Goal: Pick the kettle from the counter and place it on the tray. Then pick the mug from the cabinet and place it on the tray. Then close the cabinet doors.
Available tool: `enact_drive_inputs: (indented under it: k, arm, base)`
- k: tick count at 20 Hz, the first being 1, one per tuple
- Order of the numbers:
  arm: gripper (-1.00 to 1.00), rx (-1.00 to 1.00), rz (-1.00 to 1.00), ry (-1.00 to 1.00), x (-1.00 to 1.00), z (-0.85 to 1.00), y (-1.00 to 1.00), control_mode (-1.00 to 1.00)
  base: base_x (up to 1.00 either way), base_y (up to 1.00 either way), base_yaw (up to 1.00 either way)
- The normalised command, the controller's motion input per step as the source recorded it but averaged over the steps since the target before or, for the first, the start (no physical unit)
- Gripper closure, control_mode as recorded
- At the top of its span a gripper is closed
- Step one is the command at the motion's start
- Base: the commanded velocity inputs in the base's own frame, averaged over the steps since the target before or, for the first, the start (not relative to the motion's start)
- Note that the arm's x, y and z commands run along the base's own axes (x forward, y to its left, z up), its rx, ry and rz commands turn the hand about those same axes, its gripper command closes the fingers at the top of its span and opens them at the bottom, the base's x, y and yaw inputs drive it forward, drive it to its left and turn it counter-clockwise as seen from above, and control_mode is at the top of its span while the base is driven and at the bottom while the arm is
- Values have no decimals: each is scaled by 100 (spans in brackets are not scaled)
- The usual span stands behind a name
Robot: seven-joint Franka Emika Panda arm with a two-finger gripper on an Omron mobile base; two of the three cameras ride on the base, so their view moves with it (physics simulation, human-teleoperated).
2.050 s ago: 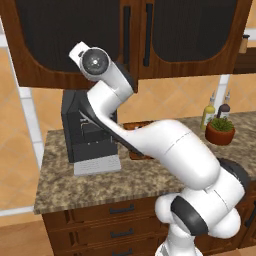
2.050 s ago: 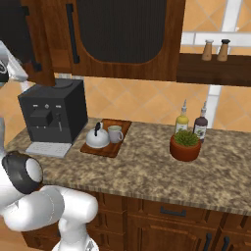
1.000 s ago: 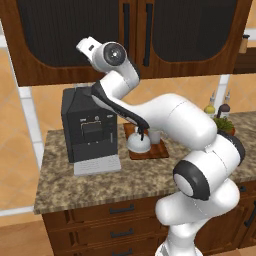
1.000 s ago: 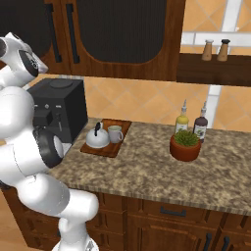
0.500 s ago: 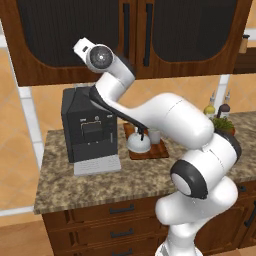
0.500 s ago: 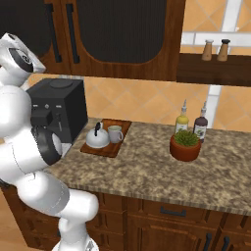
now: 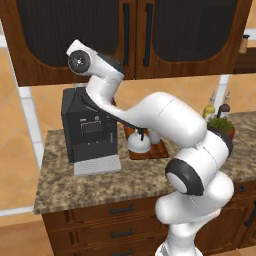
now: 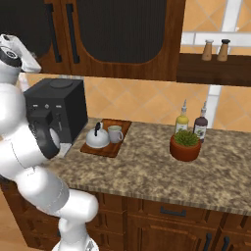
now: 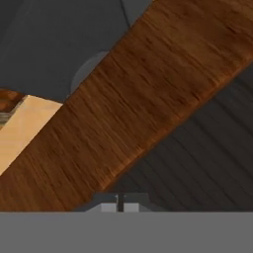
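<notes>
From my station, on the far left I see the big black coffee machine [image 8: 56, 110] on the speckled brown-grey granite surface [image 8: 147, 171]. The white arm reaches up past it toward the two dark-brown mesh-panelled cabinet doors [image 7: 135, 35], which look shut. The end effector [image 9: 119, 206] has its tips pressed together, empty, close to a door's wooden frame, presumably from pushing it closed. Further right, the squat silver-white kettle [image 8: 97, 138] and small pale mug [image 8: 115, 133] sit side by side on the reddish-brown wooden tray [image 8: 105, 149], so little seems left. Rightmost stands a potted green plant [image 8: 185, 144].
</notes>
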Motion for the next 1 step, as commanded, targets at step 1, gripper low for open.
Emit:
enact_drive_inputs:
  k: [1]
  arm:
    - [100,-2,-6,-2,100,-84,-31,-100]
  base:
    - [0,0,0]
